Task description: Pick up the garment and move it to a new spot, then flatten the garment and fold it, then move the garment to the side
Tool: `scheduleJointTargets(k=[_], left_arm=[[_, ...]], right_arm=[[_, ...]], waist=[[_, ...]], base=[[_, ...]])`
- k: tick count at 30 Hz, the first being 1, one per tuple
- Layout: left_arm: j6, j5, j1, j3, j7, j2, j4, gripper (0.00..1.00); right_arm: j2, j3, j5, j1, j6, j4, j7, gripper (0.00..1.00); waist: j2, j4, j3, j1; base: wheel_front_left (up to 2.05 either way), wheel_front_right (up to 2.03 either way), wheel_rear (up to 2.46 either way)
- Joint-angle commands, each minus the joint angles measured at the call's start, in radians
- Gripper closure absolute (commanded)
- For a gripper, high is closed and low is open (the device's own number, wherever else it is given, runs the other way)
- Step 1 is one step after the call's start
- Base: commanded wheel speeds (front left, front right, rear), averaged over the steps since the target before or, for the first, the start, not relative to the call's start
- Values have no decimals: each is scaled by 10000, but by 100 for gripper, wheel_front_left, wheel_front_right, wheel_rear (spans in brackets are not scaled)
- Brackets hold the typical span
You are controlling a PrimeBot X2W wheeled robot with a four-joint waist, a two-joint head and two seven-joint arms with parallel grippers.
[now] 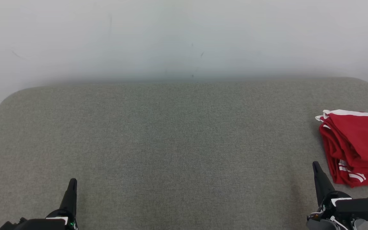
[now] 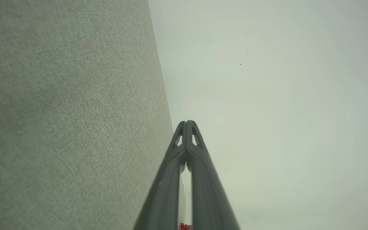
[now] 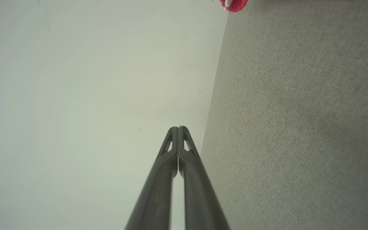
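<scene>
Down at the near edge of the grey surface (image 1: 171, 134), the left gripper (image 1: 72, 182) sits with its jaws pressed tight together and nothing between them; the left wrist view shows the two dark fingers meeting at the tips. The right gripper (image 1: 316, 165) is the same, jaws closed and empty, fingers pointing up the padded top towards the pale wall (image 1: 171, 32).

Just beyond and to the right of the right gripper, near it but not touching, lies the garment (image 1: 356, 143). It is a red piece with white stripes and a white band, stacked in several layers at the right side of the surface and partly cut off by the edge of the head view.

It looks to me like thin sports cloth: light, limp, perhaps a little slick, and quick to slide apart if lifted by one layer. I would pinch through the whole stack at a folded edge, ideally with one gripper at each end, so the layers lift together.
</scene>
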Motion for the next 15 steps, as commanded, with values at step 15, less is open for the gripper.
scheduleJointTargets(k=[15], left_arm=[[-83, -804, -187, 134, 252, -76, -84, 100]], right_arm=[[95, -114, 909, -165, 7, 45, 118, 100]], waist=[[-1, 27, 44, -1]], base=[[0, 0, 0]])
